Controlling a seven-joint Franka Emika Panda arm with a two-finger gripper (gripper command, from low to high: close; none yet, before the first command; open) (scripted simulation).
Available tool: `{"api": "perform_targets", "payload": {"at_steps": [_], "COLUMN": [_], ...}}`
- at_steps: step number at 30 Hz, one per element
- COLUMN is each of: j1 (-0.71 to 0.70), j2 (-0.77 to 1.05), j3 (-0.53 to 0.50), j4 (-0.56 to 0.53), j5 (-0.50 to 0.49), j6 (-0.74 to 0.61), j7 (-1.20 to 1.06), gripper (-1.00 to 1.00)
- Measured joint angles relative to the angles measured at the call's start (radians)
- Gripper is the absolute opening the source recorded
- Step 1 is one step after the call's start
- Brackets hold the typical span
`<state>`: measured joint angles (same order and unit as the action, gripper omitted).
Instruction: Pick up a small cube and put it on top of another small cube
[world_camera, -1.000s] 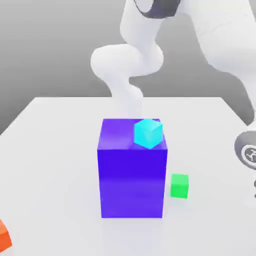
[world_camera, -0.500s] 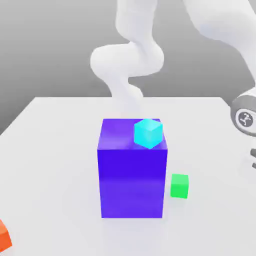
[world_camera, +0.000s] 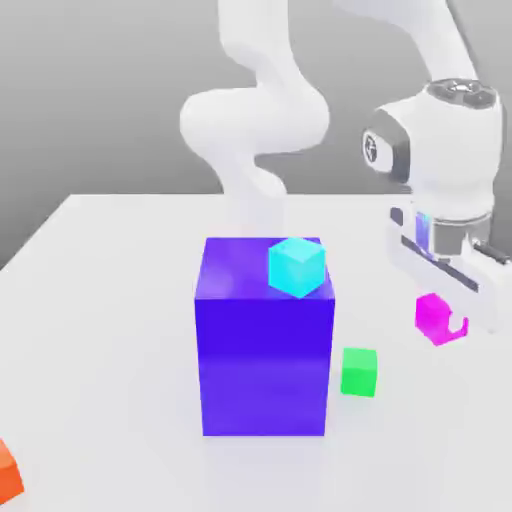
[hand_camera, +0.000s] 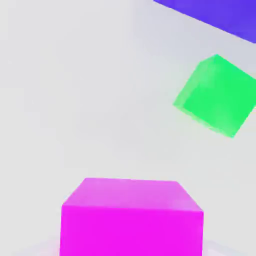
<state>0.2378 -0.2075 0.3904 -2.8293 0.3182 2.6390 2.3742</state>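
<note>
My gripper (world_camera: 440, 322) is shut on the small cube (world_camera: 433, 317), a glossy magenta-pink one, and holds it well above the white table at the exterior view's right. The same pink small cube (hand_camera: 132, 217) sits close under the hand camera. A green cube (world_camera: 359, 372) of about the same size rests on the table, to the left of and slightly nearer than the held cube in the exterior view. The hand view has this green cube (hand_camera: 215, 95) beyond the pink one. A cyan cube (world_camera: 297, 266) lies on top of the big blue block (world_camera: 265, 345).
The tall blue block stands mid-table, just left of the green cube; its corner (hand_camera: 215, 17) shows in the hand view. An orange object (world_camera: 6, 472) lies at the front left edge. The arm's white links (world_camera: 255, 120) rise behind the block.
The hand has swung in from the exterior view's right edge, moving left and up, and the pink cube has come into sight held between its fingers. The other cubes have not moved.
</note>
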Motion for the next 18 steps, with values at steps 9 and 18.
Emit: {"api": "perform_targets", "payload": {"at_steps": [9,18], "j1": [-0.197,-0.298], "j2": [0.014,0.204], "j3": [0.095,0.148], "j4": [-0.144,-0.139], "j5": [-0.26,-0.426], "j6": [0.123,0.314], "j7": [0.222,0.335], "gripper": [-1.0,-1.0]}}
